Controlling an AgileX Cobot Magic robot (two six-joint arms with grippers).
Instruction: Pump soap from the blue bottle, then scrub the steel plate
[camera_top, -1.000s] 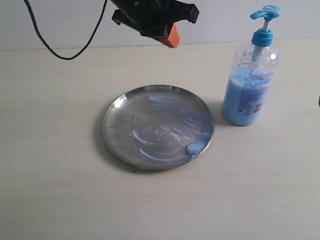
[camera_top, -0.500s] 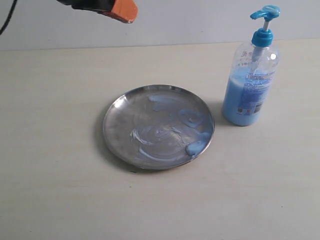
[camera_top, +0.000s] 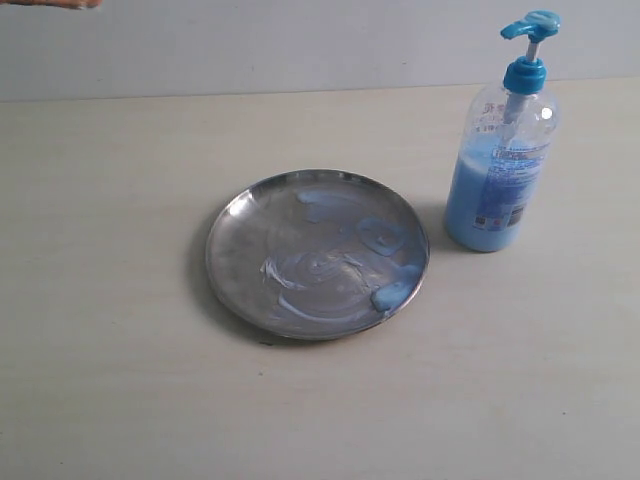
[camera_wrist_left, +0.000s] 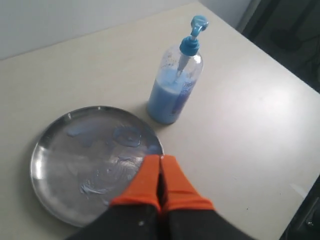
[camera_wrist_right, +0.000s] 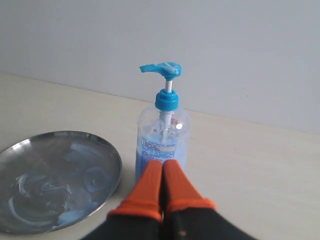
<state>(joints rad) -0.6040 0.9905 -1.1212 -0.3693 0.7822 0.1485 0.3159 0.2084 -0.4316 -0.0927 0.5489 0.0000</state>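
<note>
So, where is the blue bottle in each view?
Exterior view: the blue bottle stands on the right, beside the steel plate.
Left wrist view: bottle beyond the left tool, next to the plate.
Right wrist view: bottle just behind the right tool.
Shared landmark: the plate.

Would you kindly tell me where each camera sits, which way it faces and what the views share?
Exterior: raised, looking down at the plate with the bottle on its right; only an orange sliver shows, top-left.
Left wrist: high, looking down past the shut left hand at both.
Right wrist: low, looking level past the shut right hand at the bottle.
Shared: all three show plate and bottle.
</note>
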